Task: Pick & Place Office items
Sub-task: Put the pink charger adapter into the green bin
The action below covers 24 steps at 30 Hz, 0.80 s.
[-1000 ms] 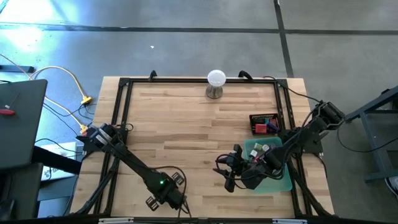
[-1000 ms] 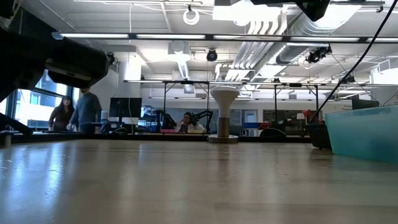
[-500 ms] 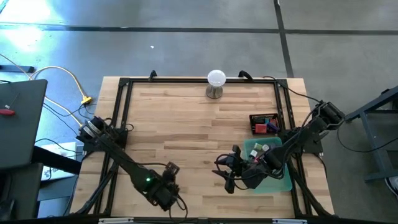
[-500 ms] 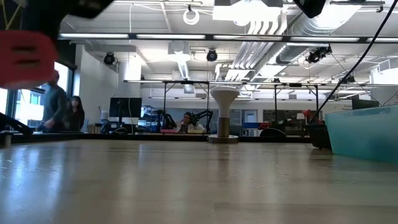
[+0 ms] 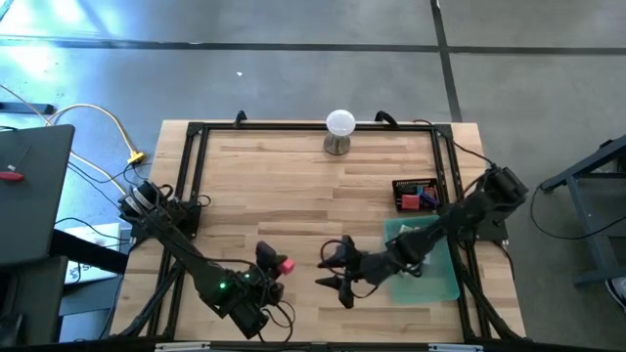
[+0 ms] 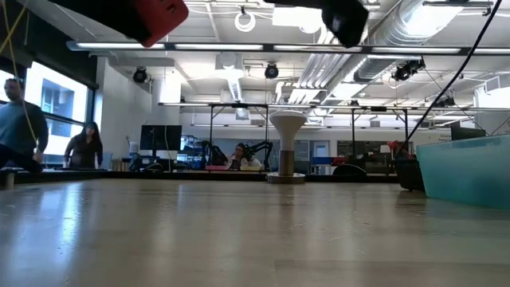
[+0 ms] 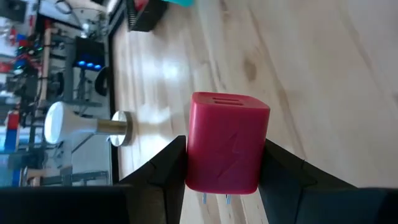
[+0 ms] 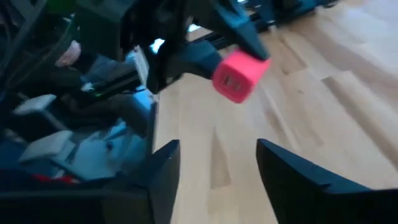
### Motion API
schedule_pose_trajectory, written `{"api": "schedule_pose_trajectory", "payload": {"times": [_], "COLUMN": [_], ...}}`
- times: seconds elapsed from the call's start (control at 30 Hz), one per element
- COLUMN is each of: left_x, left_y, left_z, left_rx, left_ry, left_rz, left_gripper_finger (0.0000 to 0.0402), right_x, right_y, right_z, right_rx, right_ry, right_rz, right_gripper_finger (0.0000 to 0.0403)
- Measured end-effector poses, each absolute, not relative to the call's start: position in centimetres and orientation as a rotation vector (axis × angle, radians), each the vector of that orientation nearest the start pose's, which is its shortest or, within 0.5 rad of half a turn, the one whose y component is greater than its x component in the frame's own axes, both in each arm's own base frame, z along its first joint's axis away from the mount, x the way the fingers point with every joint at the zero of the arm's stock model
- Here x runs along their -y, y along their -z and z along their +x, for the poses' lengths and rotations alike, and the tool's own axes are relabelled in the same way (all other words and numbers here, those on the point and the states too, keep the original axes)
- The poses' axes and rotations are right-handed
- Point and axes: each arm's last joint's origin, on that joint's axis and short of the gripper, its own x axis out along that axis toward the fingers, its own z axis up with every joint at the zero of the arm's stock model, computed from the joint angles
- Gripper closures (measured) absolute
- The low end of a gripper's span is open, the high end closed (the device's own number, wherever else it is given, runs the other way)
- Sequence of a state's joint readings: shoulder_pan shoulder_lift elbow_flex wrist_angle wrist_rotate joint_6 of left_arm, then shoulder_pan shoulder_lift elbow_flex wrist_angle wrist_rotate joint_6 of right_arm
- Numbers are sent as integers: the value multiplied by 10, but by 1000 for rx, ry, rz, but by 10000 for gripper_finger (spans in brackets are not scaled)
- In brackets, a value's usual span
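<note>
From above: left tool (image 5: 277, 264) near the table's (image 5: 293, 186) near edge, left of centre, clamped on a red block (image 5: 286, 265). Right tool (image 5: 331, 271) just right of it, apart from the block, fingers spread with nothing between them. Behind the right arm, a translucent green tray (image 5: 438, 284) at the near right; farther back a black bin (image 5: 415, 194) with red, purple and other small pieces inside. White ball on a metal stand (image 5: 339, 130) at the far edge, centre.

Low, level with the table: red block (image 6: 158, 19) up high at upper left, well clear of the wood. Dark tool part (image 6: 344, 21) to its right, also high. Stand (image 6: 286, 151) in the middle distance, tray wall (image 6: 466, 169) at right. People in the room beyond.

Left wrist: red block (image 7: 227, 143) pinched between two dark fingers (image 7: 163, 171), small metal prongs showing at its gripped end; stand (image 7: 87, 126) upright farther off.

Right wrist: own fingers (image 8: 163, 174) parted, empty; block (image 8: 239, 76) ahead, held by the other tool above the wood.
</note>
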<state>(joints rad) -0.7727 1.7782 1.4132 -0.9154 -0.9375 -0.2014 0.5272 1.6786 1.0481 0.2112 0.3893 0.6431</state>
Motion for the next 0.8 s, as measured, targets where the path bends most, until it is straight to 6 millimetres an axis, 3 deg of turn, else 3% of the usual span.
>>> {"api": "schedule_pose_trajectory", "payload": {"times": [0.13,0.33,0.8], "left_x": [226,221,197], "left_y": [-250,-251,-252], "left_z": [267,271,292], "left_rx": [-773,-734,-724], "left_ry": [-279,-360,-465], "left_rz": [755,682,547], "left_gripper_finger": [256,256,256], "right_x": [-168,-149,-142], "right_y": [-223,-220,-224], "right_z": [338,351,354], "right_rx": [-386,-341,-271], "right_ry": [-62,-1,108], "right_rz": [477,494,485], "right_gripper_finger": [174,138,128]}}
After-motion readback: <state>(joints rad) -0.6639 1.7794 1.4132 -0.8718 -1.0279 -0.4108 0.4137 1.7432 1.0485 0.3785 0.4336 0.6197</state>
